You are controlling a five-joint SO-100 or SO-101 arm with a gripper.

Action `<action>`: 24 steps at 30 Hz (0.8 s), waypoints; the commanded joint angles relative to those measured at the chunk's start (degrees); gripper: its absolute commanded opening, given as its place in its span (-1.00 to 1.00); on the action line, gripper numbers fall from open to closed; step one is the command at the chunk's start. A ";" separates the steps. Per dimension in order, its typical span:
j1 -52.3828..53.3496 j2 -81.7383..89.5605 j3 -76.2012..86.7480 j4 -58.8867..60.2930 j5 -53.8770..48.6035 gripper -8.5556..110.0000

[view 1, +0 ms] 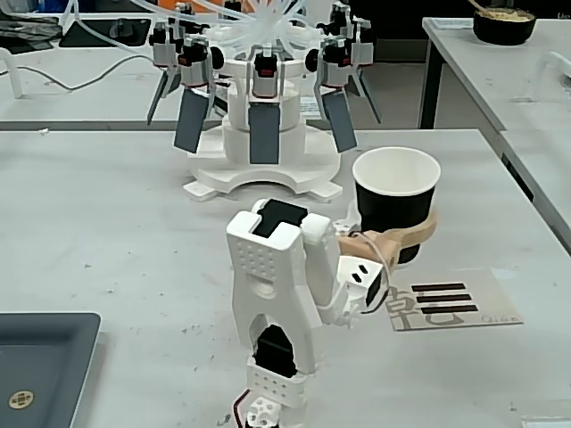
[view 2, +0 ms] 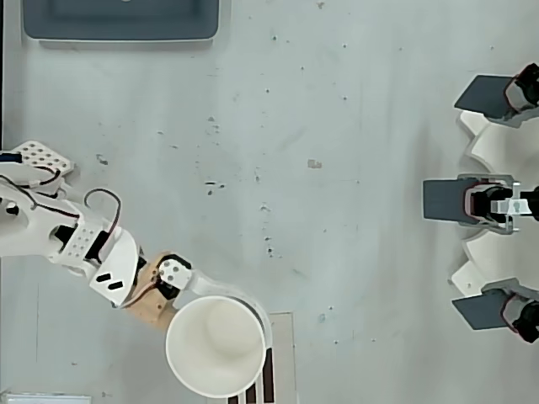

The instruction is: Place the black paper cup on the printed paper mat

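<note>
Pincer clamped round black paper cup, above printed paper mat.

Black paper cup matt; printed paper mat flat, matt; table scuffed.

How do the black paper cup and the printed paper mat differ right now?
The black paper cup stands tall and upright, held in the pincer; the printed paper mat lies flat on the table. The cup is black outside, the mat off-white with black bars. Overhead, the cup covers most of the mat.
</note>
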 commanded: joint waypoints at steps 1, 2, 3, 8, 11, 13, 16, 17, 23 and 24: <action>2.11 -1.58 -4.31 -2.11 0.00 -0.70; 2.64 -2.64 -5.10 -2.46 0.09 -0.70; 3.25 -3.60 -5.89 -2.64 0.18 -0.70; 6.06 -8.79 -10.28 -3.60 0.44 -0.70; 7.03 -12.30 -13.54 -3.87 0.53 -0.70; 7.38 -14.85 -15.64 -4.04 0.53 -0.70; 7.56 -18.81 -18.63 -4.22 0.62 -0.70; 7.56 -19.95 -19.60 -4.22 0.70 -0.70; 7.56 -26.72 -25.66 -4.22 1.32 -0.71; 7.65 -27.77 -26.54 -4.22 1.32 -0.71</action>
